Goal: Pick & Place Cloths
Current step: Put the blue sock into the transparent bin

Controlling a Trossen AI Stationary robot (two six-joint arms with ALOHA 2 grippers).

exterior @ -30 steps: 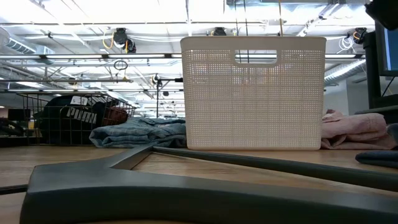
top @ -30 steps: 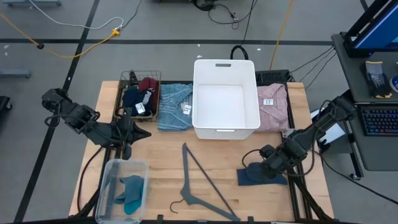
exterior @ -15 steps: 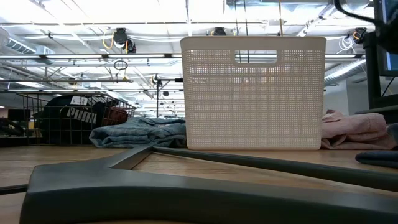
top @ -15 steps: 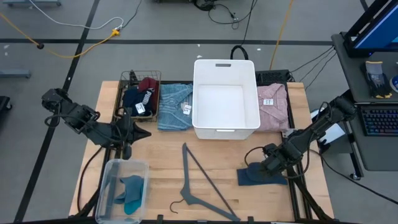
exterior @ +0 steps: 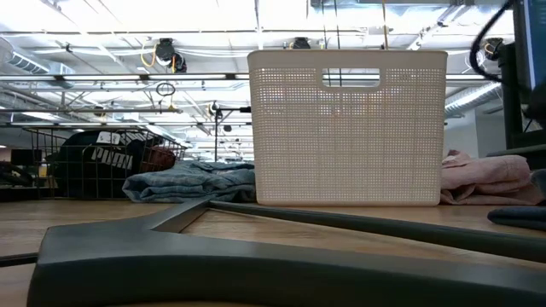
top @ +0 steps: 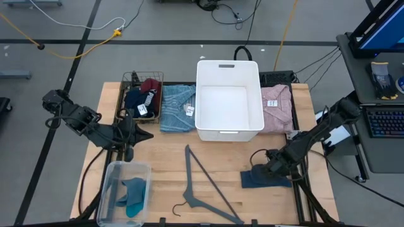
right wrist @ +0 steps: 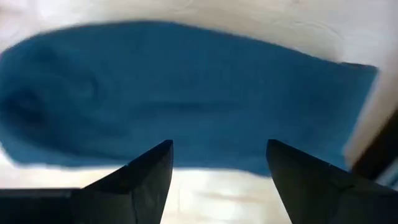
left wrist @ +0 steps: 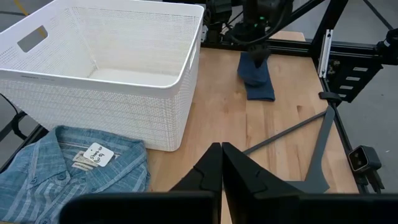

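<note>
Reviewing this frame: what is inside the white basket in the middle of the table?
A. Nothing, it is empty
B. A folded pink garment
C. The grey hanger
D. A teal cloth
A: the high view looks straight down into the white basket and shows only its bare white floor; the pink garment lies beside it, the hanger on the table, the teal cloth in a clear bin.

White block letters "PUMA" readable on dark garment point(exterior: 109, 156) inside black wire basket point(exterior: 51, 175) (low view). Small white tag point(left wrist: 97, 154) on folded light-blue denim shirt point(left wrist: 74, 177): handwriting illegible.
</note>
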